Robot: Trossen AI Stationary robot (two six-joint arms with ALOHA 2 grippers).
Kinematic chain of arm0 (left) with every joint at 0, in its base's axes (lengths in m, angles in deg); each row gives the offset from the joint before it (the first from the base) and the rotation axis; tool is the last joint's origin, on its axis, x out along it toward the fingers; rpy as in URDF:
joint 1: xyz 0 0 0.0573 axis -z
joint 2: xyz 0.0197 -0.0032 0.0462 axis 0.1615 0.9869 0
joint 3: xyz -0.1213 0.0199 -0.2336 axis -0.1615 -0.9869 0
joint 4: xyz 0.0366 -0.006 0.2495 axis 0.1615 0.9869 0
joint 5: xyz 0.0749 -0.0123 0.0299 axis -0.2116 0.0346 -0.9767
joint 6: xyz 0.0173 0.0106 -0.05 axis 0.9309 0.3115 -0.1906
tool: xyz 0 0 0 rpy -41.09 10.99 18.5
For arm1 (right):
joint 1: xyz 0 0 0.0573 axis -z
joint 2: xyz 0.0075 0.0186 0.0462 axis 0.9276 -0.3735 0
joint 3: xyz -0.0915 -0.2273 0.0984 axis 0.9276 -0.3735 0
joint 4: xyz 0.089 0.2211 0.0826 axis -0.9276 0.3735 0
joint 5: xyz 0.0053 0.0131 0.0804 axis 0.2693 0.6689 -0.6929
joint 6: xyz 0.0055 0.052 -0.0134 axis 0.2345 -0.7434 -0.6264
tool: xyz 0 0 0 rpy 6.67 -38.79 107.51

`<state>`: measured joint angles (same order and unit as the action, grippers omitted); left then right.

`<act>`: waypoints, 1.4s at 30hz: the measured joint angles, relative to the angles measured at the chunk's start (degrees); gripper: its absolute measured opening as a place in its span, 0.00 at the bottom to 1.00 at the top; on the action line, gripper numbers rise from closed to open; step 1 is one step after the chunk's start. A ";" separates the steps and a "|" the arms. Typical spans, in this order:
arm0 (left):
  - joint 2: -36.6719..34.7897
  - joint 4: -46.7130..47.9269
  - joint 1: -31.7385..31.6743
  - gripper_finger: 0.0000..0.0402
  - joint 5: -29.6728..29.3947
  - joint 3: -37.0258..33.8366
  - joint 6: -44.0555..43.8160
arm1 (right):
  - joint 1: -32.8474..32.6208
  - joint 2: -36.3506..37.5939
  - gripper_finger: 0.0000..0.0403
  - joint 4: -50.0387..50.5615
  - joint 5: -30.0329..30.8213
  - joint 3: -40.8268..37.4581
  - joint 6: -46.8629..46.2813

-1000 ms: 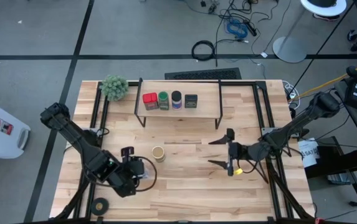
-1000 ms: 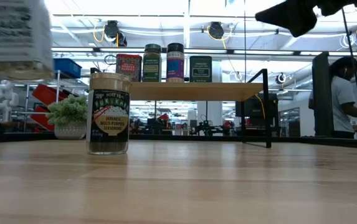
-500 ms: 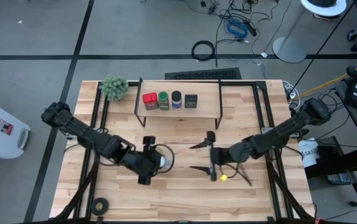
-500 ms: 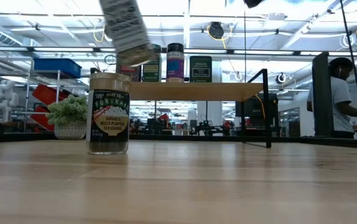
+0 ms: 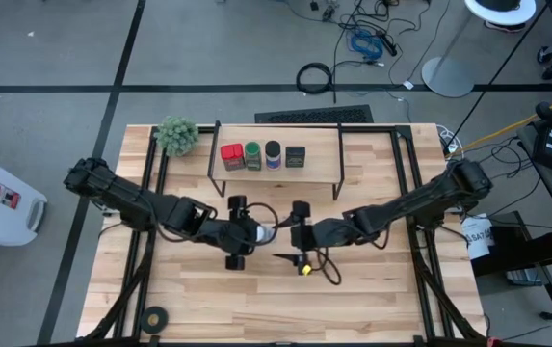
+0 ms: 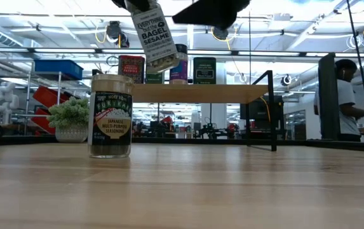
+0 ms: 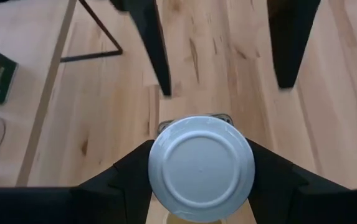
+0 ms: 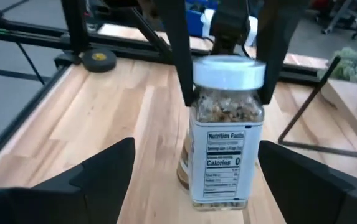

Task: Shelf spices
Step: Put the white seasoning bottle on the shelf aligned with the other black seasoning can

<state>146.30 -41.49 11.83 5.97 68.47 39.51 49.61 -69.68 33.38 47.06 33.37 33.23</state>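
Above the wooden counter point(image 5: 372, 289), in front of the shelf point(image 5: 324, 166), the left end effector point(image 5: 240, 231) grips a white-lidded seasoning jar point(image 6: 153, 33) by its sides, holding it tilted in the air. In the left wrist view the dark fingers point(image 7: 128, 174) clamp either side of the jar's round white lid. The right end effector point(image 5: 290, 232) faces it from just beside the jar, its fingers point(image 8: 97, 171) spread wide apart and holding nothing. A tan-lidded jar of Japanese seasoning point(image 6: 110, 116) stands upright on the counter in front of the shelf, below the raised jar. On the shelf's top board stand a red tin point(image 5: 231, 155), a green-lidded jar point(image 5: 252, 154), a dark-lidded jar point(image 5: 273, 153) and a dark square tin point(image 5: 295, 156) in a row. A fuzzy green plant point(image 5: 177, 135) sits beside the shelf's end nearest the red tin.
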 joint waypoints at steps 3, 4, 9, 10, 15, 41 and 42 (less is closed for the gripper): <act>0.02 -2.19 -0.07 0.52 0.13 -0.54 0.89 | 1.15 -1.22 0.81 0.02 0.01 0.01 -0.88; 0.02 -2.82 -0.05 0.52 0.19 -0.73 1.41 | 1.62 -1.55 0.81 0.00 0.00 0.01 -1.13; 0.04 -5.85 -0.22 0.52 2.25 -2.27 2.26 | 3.31 -2.40 0.81 -0.16 -0.36 0.01 -1.07; 0.04 -6.14 -0.23 0.52 2.77 -2.48 2.30 | 3.54 -2.40 0.81 -0.35 -0.93 0.01 -1.06; 0.09 -7.57 -0.11 0.52 2.89 -3.31 3.46 | 5.11 -2.40 0.81 -1.08 -8.46 0.10 -1.36; 3.76 -10.47 -2.62 0.55 3.54 -3.31 4.85 | 5.97 -2.42 0.47 0.16 -10.31 -0.03 -1.20; 3.78 -10.45 -2.64 0.55 3.48 -3.31 4.94 | 5.97 -2.42 0.46 0.27 -10.27 -0.03 -1.20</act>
<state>150.08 -51.94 9.19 9.45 65.16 44.45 55.58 -72.10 33.65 36.78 33.34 32.03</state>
